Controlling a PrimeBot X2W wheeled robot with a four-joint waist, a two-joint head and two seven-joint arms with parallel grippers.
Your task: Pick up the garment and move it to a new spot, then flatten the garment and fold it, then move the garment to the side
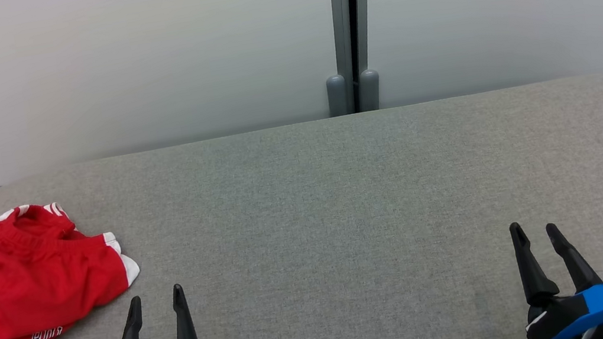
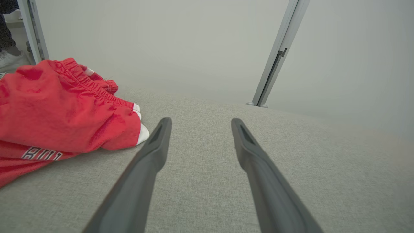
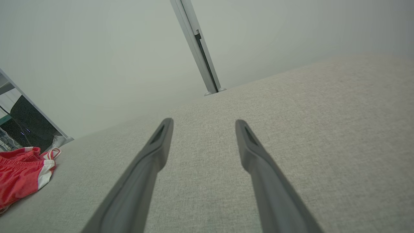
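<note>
Shorts (image 1: 20,289) on worktop (image 1: 344,217) at far left, left claw (image 1: 155,302) just beside, right claw (image 1: 533,233) well apart at right, post (image 1: 348,31) behind

a grey fabric-covered table (image 1: 344,217) runs back to a pale wall (image 1: 112,60). a grey metal post (image 1: 351,24) stands upright behind its far edge, two rounded caps at its foot. a white shoe (image 2: 11,60) shows beside a metal frame (image 2: 32,29).

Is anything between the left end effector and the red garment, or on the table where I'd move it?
Nothing visible. The garment lies crumpled at the left end of the table, just beside the open left end effector, with only bare grey cloth between them. Nothing visible blocks the middle or right of the table either.
</note>
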